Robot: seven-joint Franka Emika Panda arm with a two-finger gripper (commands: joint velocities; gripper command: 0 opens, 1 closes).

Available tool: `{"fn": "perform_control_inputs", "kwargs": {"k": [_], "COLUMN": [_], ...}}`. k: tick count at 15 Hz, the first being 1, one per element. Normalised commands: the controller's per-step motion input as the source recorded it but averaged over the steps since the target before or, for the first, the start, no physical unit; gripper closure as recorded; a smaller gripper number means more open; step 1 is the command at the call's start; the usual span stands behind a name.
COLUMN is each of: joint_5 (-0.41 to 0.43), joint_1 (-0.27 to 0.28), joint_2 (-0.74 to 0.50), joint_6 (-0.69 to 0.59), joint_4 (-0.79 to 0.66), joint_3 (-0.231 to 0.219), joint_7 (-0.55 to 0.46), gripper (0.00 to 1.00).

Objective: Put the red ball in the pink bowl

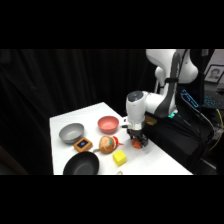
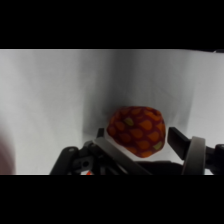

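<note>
Down at the table's right edge the gripper (image 1: 137,144) is lowered onto the red ball (image 1: 136,144), seen only as an orange speck from the side. From the wrist, the ball (image 2: 136,131) is revealed as faceted, red with orange and yellow-green patches, resting on the white table (image 2: 50,100); the fingers (image 2: 181,140) are spread either side, not yet clamped. The round, smooth pink bowl (image 1: 108,123) is set near the far edge against black drapes.

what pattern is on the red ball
Red-orange patches with a few yellow-green ones, dark lines between; the red ball shows best in the wrist view.
</note>
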Motion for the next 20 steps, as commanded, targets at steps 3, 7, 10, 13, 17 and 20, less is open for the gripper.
{"fn": "perform_control_inputs", "kwargs": {"k": [3, 7, 10, 13, 17, 20], "joint_5": [0.056, 0.016, 0.003, 0.007, 0.005, -0.005], "joint_1": [0.034, 0.051, 0.05, 0.057, 0.067, 0.058], "joint_2": [-0.07, -0.12, -0.15, -0.23, -0.4, -0.48], "joint_6": [0.13, 0.08, 0.01, -0.11, -0.28, -0.32], "joint_4": [-0.07, -0.09, -0.09, -0.1, -0.12, -0.12], "joint_3": [0.045, 0.009, -0.005, -0.014, -0.016, -0.002], "joint_7": [0.05, 0.08, 0.08, 0.11, 0.14, 0.14], "gripper": [0.48, 0.81, 0.99, 0.97, 0.97, 0.97]}}
